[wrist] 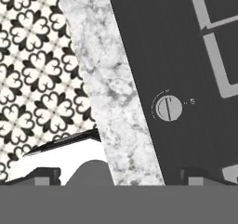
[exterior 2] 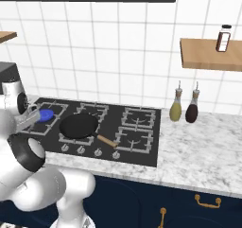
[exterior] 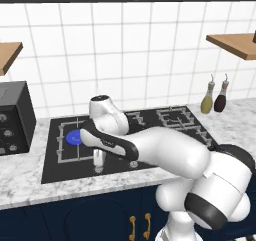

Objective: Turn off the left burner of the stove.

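Left base view shows the stove, a flat black cooktop set in the marble desk, with the arm bent over its front left part. The left burner glows as a blue disc at the far left of the stove, partly hidden by the arm's wrist. The gripper points down at the front strip of the stove, just in front of that burner; a small silver knob sits to its right on the same strip. Whether the gripper is spread or pressed together I cannot tell here. A black appliance with dials stands on the desk left of the stove, and two bottles stand at the wall to its right.

In the right base view the blue disc lies at the stove's far left corner, a black pan with a wooden handle rests on the next grate, and a row of knobs runs along the front edge.

In the hand view one round knob sits on the black surface beside the marble edge, above and between the two finger tips, which stand well apart, holding nothing. Patterned floor shows beyond the desk
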{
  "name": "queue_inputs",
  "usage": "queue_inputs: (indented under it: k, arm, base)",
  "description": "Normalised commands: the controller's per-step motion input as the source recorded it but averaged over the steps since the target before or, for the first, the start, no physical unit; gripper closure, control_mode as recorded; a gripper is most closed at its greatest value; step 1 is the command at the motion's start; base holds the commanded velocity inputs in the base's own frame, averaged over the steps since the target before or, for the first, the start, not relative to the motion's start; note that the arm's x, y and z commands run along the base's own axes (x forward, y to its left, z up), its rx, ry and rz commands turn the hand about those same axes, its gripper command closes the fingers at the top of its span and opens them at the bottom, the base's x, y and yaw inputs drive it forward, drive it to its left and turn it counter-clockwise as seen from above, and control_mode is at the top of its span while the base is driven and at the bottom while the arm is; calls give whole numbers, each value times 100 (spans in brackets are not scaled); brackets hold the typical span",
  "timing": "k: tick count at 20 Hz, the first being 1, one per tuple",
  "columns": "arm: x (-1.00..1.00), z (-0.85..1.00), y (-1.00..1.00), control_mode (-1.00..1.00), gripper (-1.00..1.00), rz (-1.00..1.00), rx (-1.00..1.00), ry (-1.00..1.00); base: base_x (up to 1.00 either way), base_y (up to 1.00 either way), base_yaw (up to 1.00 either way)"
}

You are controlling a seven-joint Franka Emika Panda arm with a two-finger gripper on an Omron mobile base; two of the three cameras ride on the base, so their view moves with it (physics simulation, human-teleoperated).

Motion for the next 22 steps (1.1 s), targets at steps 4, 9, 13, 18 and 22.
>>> queue_inputs:
  k: [4, 9, 13, 18, 22]
  arm:
    - [5, -48, 18, -100, -100, 0, -3, -7]
    - [22, -42, 0, -100, -100, 0, 0, -13]
    - [29, -31, 0, -100, -100, 0, 0, -1]
    - [11, -34, 0, -100, -100, 0, 0, 0]
    - [12, -32, 0, -100, -100, 0, 0, 0]
  base:
    - [0, 0, 0]
    - [0, 0, 0]
    - [0, 0, 0]
    - [0, 0, 0]
    - [0, 0, 0]
